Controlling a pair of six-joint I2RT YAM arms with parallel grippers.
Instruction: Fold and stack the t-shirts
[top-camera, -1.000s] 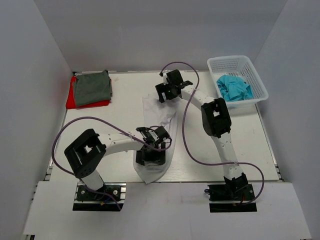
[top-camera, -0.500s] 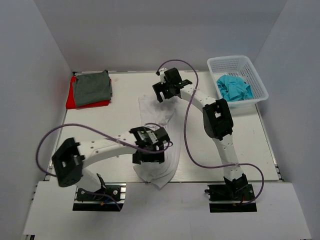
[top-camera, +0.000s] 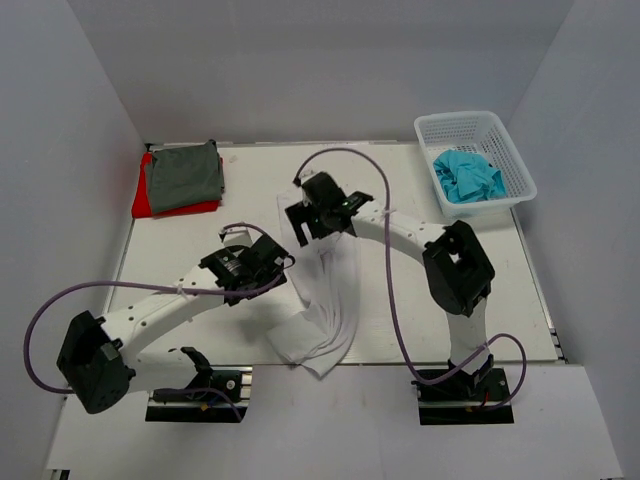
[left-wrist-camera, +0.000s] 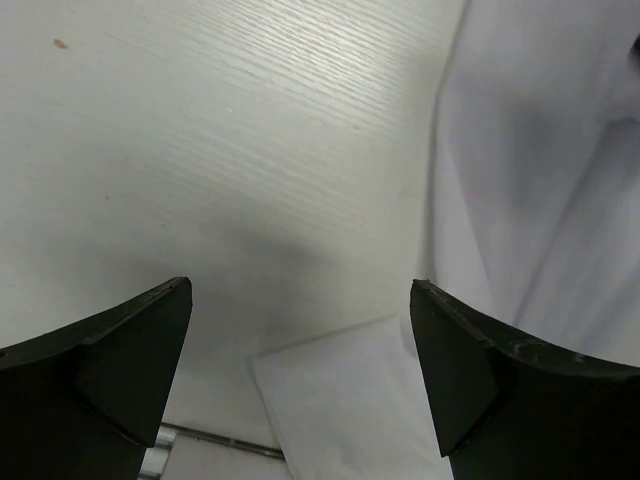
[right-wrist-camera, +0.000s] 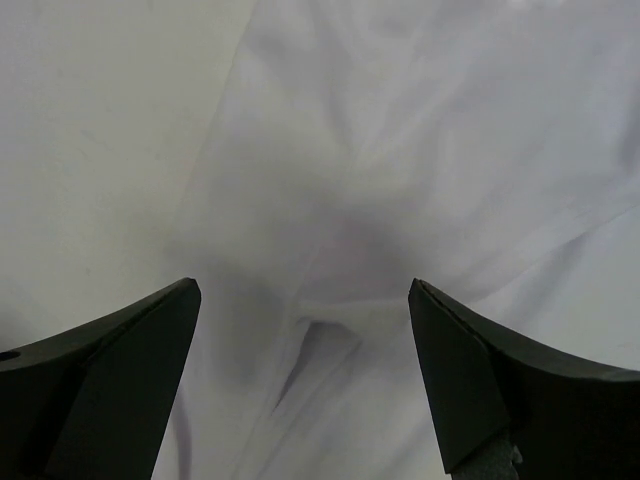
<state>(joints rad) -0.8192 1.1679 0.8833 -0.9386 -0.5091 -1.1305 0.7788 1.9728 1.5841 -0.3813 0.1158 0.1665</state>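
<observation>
Left jaws and right jaws hang wide open, empty, by the rumpled white t-shirt (top-camera: 333, 295) mid-frame, likely lining up a fold grasp.

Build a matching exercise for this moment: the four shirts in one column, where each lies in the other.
Things:
1. white shirt
2. grey-green shirt
3. red shirt
4. turquoise shirt

Places:
A. crumpled in the basket
B. far left, under another shirt
C. alone in the middle, partly folded
D. far left, on top of another shirt

Pairs: 1-C, 2-D, 3-B, 4-A
</observation>
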